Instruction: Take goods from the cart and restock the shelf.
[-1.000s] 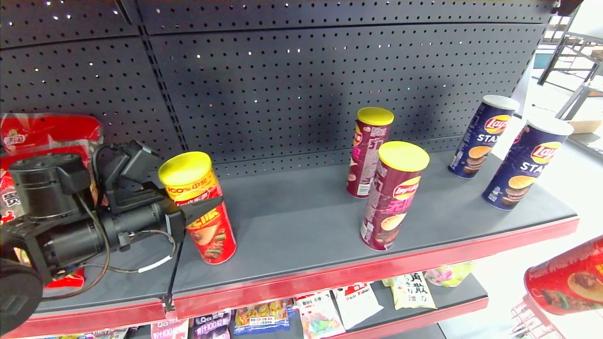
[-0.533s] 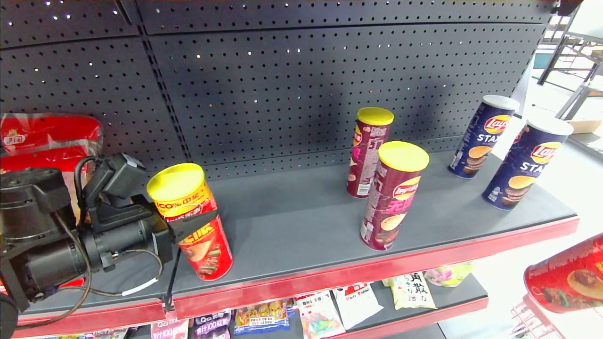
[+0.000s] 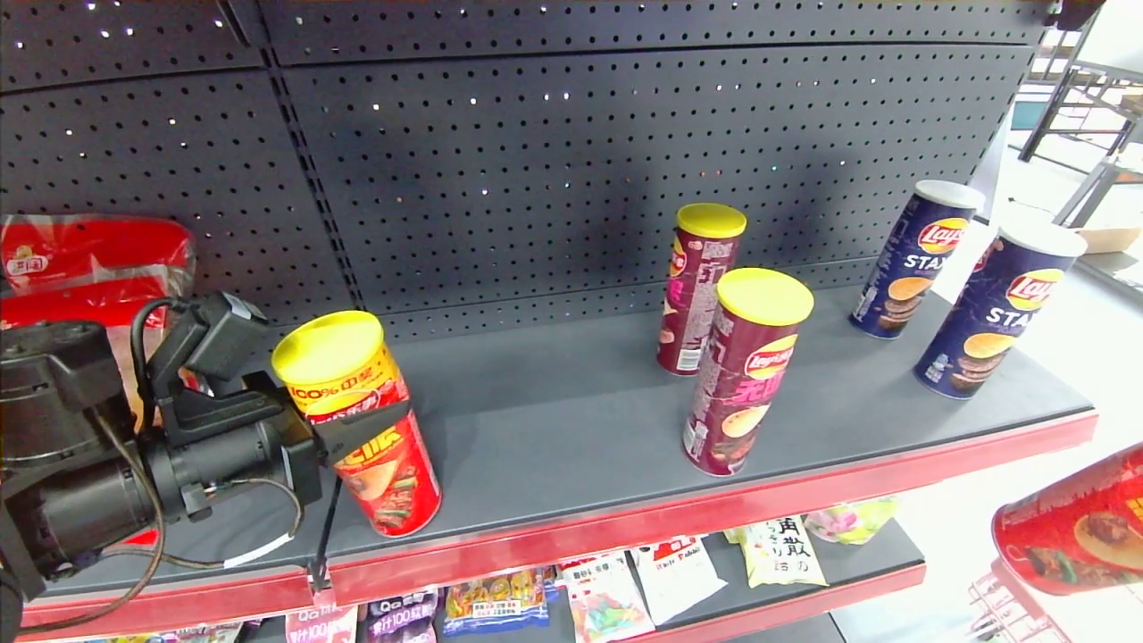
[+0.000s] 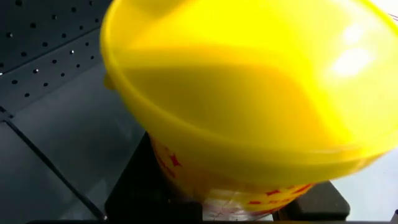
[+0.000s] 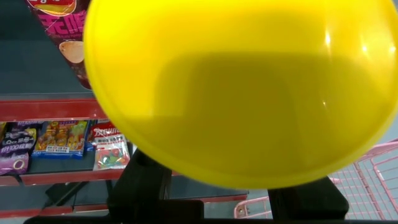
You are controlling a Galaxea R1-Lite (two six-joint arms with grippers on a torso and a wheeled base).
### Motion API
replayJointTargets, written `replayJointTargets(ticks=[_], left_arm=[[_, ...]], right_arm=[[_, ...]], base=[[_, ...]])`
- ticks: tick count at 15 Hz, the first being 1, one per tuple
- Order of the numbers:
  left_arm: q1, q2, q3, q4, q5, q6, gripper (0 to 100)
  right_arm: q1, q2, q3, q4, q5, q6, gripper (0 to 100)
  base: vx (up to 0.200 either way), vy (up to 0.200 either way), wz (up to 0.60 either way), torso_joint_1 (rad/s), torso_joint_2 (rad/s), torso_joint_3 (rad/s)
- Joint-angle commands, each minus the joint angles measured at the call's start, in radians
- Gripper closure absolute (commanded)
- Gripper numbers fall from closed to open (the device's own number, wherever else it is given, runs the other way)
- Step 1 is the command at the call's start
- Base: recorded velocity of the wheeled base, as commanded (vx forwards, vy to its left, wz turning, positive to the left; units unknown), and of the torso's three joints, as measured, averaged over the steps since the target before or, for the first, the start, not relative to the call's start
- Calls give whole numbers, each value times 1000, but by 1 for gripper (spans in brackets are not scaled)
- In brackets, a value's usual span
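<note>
Holding with the left gripper (image 3: 362, 420) clamped across the middle of the red can (image 3: 397, 487), one finger visibly pressed on its label. The can sits over the left part of the shelf (image 3: 580, 429), its base just behind the red front lip (image 3: 714, 509); I cannot tell if the base is touching the deck. Its long axis is near upright, with the yellow lid tipped a little toward the shelf's left end, so I judge the set-down can be made here, close behind the lip. The nearest maroon can (image 3: 741, 375) is well apart toward the right. The right gripper (image 5: 224, 202) has its fingers closed either side of a second red can (image 3: 1076, 527), lying tilted below and beyond the shelf's right front corner, above the cart (image 3: 1000, 607). The left arm is the nearer one for this placement.
</note>
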Motion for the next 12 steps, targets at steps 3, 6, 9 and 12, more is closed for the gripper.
replayJointTargets(ticks=[3, 6, 9, 12], left_arm=[[-1, -10, 29, -1, 7, 2, 100], [-1, -24, 37, 0, 1, 0, 100], [-2, -29, 42, 0, -2, 0, 100], [-10, -33, 59, 0, -2, 0, 100]], right_arm=[[0, 5, 0, 0, 2, -1, 100], [0, 8, 0, 0, 2, -1, 100], [0, 8, 0, 0, 2, -1, 100], [0, 8, 0, 0, 2, -1, 100]], base=[[0, 0, 0, 0, 0, 0], [0, 0, 0, 0, 0, 0], [0, 0, 0, 0, 0, 0], [0, 0, 0, 0, 0, 0]])
